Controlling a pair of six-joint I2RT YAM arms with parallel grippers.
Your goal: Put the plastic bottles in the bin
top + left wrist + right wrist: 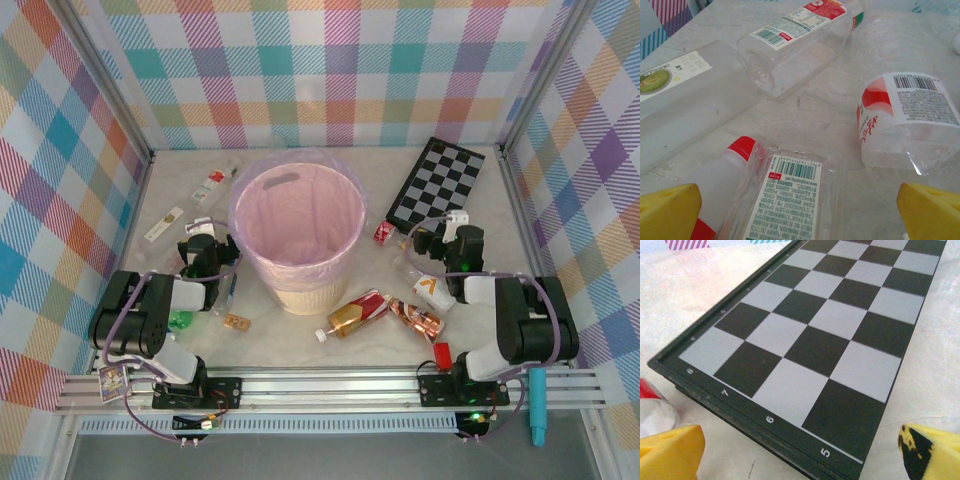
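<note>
Two grippers, both spread wide, nothing held. Just below the left gripper [799, 214], a red-capped bottle [782, 197] on its side. Beyond it three more clear ones: red-and-white-labelled bottle [910, 112] to the right, barcode-labelled bottle [800, 35] farther back, pale-labelled bottle [680, 95] to the left. Ahead of the right gripper [800, 455], the checkerboard [815, 340]. At the lower left edge a red-marked clear thing [652, 412], cut off, probably a bottle. Farther out: the bin [300, 285] upright on the table [290, 338] between the two arms, pink liner apparently bare inside, so by judgement nothing delivered yet. Left lying around it: green bottle [180, 320] half under the left arm, crushed red-and-gold bottle [352, 315], coppery bottle [420, 320], white-labelled bottle [432, 292] beside the right arm. Exact count hard to give, with some covered by the arms and clear plastic blending into the pale surface. Bin floor partly hidden behind the rim.
</note>
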